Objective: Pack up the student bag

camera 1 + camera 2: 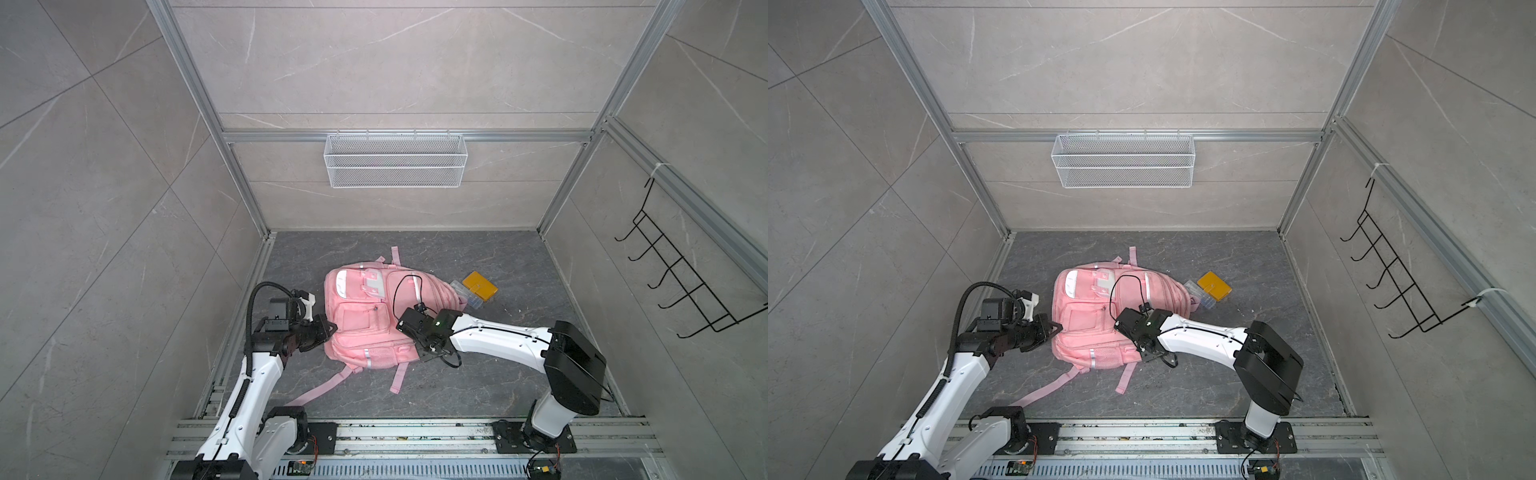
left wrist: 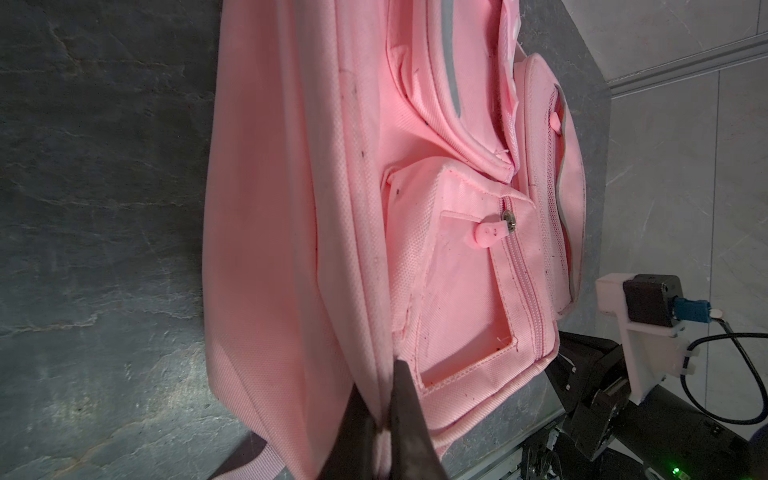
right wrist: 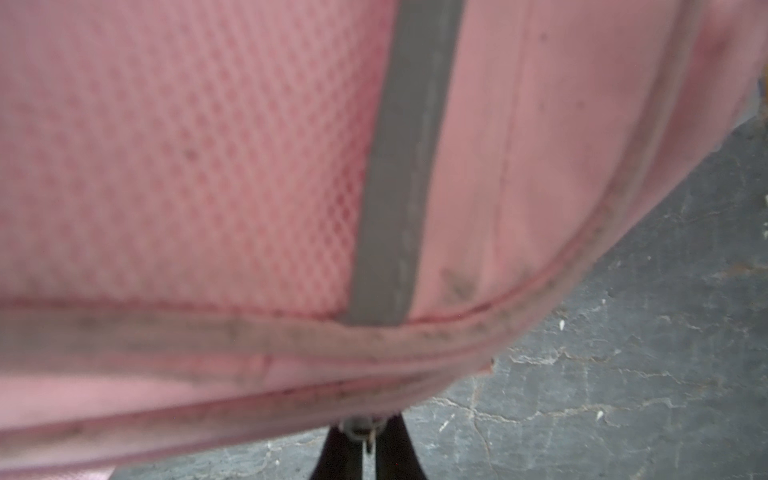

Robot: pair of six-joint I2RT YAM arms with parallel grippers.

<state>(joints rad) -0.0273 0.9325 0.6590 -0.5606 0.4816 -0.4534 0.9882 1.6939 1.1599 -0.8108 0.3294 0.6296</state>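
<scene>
The student bag (image 1: 361, 316) lies flat on the desk (image 1: 478, 390). The left tool (image 2: 382, 386) is closed tight on its side fabric. The right tool (image 3: 368, 426) is closed on a zipper pull.

2 white arms (image 1: 498, 338), black joints, ribbed black cable (image 1: 248, 328), green status light (image 1: 437, 321)

- student bag (image 1: 361, 316): pink all over, with grey-white reflective stripes and a white front patch; just beside the right gripper (image 3: 368, 432), pink diamond mesh and grey-smudged piping.
- left gripper (image 2: 382, 407): black, like the right.
- worktop (image 1: 498, 374): dark grey, pale marble veins.
- case (image 1: 480, 285) beyond the right gripper: amber yellow.
- basket (image 1: 395, 160): white mesh.
- hook rack (image 1: 683, 266): black wire.
</scene>
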